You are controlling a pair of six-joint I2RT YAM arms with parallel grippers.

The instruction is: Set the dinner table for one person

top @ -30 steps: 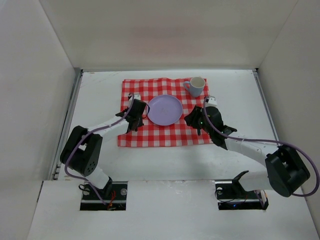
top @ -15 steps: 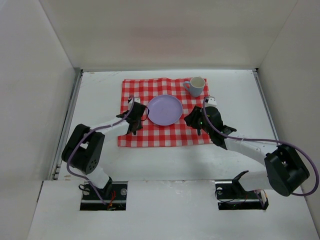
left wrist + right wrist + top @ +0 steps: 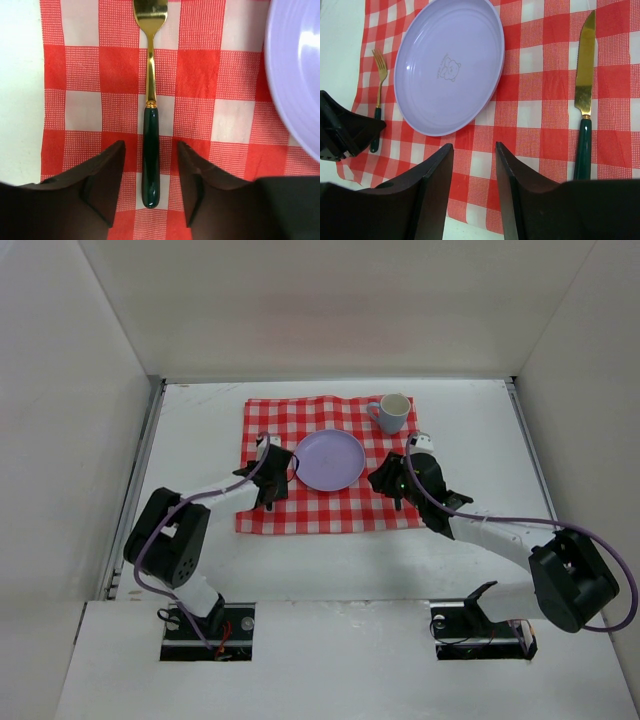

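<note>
On the white dinner table (image 3: 470, 430) lies a red-and-white checked cloth (image 3: 330, 512). A lilac plate (image 3: 328, 460) sits in the cloth's middle, with a pale blue cup (image 3: 392, 413) at the far right corner. Left of the plate lies a gold fork (image 3: 150, 125) with a dark green handle. My left gripper (image 3: 150, 146) is open, its fingers on either side of the handle's end, apart from it. A gold knife (image 3: 584, 100) with a green handle lies right of the plate. My right gripper (image 3: 473, 146) hangs open over the cloth between plate and knife, holding nothing.
White wall panels (image 3: 80, 390) close in the table on the left, back and right. Bare tabletop (image 3: 330, 560) lies between the cloth's near edge and the arm bases. The cloth's left edge (image 3: 42, 100) runs close to the fork.
My left gripper has drawn back a little toward the near edge and opened, letting go of the fork handle. The right gripper has hardly moved.
</note>
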